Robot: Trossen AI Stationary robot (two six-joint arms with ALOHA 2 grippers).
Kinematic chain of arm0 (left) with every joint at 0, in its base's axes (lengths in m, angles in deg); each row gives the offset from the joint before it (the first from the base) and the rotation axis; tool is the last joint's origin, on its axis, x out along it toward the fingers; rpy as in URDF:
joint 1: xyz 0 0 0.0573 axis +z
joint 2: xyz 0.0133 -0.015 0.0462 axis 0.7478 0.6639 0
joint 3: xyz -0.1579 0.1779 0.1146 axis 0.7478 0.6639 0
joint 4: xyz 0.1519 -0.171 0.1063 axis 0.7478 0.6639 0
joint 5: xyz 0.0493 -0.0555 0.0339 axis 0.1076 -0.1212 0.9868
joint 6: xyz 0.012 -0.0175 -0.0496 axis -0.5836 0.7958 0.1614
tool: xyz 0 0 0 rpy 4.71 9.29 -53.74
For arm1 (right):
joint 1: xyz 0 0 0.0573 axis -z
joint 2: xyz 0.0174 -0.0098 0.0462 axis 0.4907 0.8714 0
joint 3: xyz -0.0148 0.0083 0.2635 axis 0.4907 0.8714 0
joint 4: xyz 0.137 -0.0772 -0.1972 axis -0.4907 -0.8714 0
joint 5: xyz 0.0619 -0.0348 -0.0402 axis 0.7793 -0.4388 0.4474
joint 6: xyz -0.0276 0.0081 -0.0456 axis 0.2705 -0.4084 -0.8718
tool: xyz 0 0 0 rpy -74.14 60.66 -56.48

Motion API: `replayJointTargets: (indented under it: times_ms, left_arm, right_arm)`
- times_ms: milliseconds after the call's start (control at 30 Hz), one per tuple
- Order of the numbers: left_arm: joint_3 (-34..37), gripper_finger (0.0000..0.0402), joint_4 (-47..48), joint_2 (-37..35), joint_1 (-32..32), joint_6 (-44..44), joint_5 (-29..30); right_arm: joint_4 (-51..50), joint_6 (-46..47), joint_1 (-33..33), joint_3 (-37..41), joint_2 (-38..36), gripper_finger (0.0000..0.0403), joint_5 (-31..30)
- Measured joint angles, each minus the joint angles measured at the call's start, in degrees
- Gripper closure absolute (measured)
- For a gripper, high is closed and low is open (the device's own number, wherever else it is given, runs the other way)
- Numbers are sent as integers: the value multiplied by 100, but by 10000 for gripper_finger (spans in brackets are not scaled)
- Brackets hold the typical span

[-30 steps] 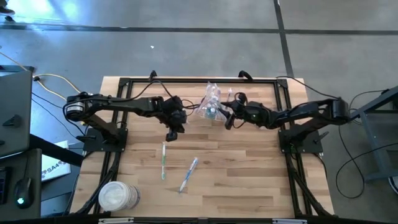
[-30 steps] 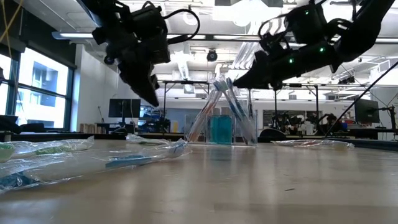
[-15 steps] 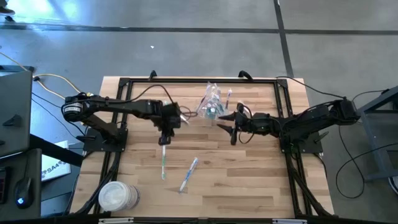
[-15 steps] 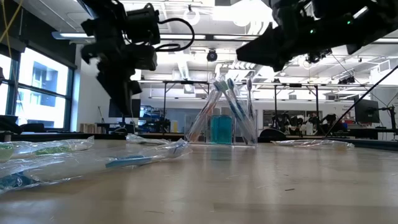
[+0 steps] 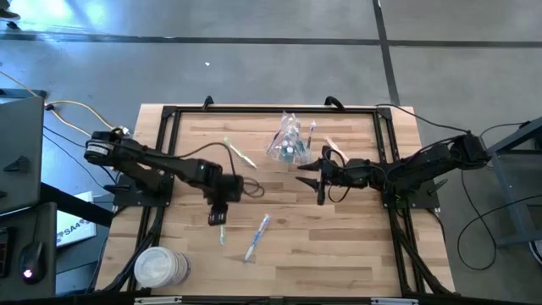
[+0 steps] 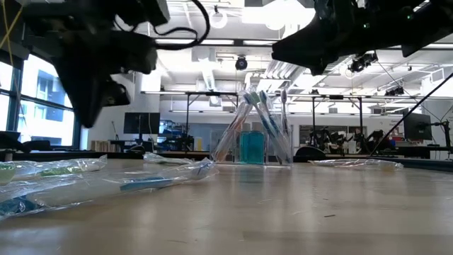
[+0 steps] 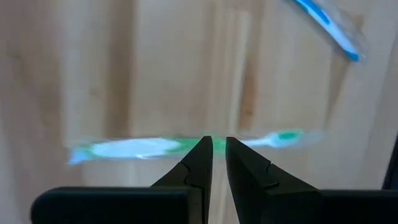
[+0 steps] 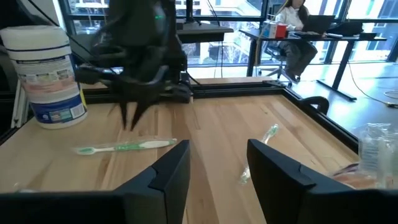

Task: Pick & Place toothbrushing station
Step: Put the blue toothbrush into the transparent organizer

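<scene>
The clear cup stands at the far middle of the table with several toothbrushes upright in it. A green wrapped toothbrush and a blue one lie flat nearer the front. My left gripper hovers above the green toothbrush, pointing steeply down; it is open by only a narrow gap and holds nothing. My right gripper is open and empty, level, just on the near side of the cup, pointing at the table's left.
A white round tub stands at the near left corner. Two more wrapped toothbrushes lie flat, one left of the cup and one right of it. A black frame borders the table. Bare wood lies near the front right.
My left gripper has swung from beside the cup toward the table's near edge and now hangs over the green toothbrush, tipped further down. My right gripper has drawn back from the cup toward the near edge, rising a little. The toothbrushes have kept their places.
</scene>
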Motion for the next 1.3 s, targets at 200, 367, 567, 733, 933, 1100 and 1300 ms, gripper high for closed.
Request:
replayJointTargets:
  times_ms: [200,367,567,733,933,1100,1300]
  left_arm:
    - [0,355,28,19,-688,53,5]
    - [7,355,-677,19,-1015,-550,41]
    - [7,355,-2623,19,-1034,-457,143]
    - [4,354,-2766,19,-875,-384,502]
    - [4,298,-2848,271,-761,-138,570]
    - [7,214,-2966,543,-737,227,551]
    - [9,169,-2948,690,-697,554,531]
  right_arm:
    - [4,-1,0,0,0,251,0]
    - [13,-2,4,0,0,251,0]
    - [13,-2,4,0,0,251,0]
    - [13,-2,4,0,2,251,0]
    - [13,-2,4,0,2,251,33]
    - [88,-2,4,0,2,251,74]
    - [149,-2,-67,1,2,251,70]
